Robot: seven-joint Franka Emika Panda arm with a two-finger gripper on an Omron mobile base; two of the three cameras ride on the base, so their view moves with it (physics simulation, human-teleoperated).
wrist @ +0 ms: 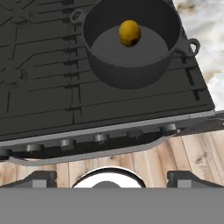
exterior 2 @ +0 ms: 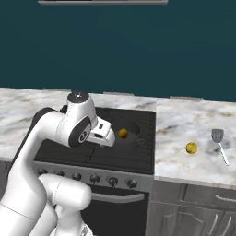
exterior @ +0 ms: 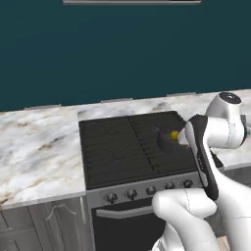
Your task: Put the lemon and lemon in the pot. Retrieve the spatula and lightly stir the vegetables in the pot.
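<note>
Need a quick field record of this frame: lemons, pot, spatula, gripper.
pot: on the stove, at its right side
lemon 1: lying inside the pot
lemon 2: on the counter right of the stove, outside the pot
spatula: on the counter, just right of lemon 2, not touching it
gripper: open, holding nothing, pulled back over the stove's front edge
task state: one lemon in, one left; no stirring yet

White rounded arm [exterior 2: 50, 126], dark joint bands, grey cap, small dark-tipped tool [wrist: 112, 177]
</note>
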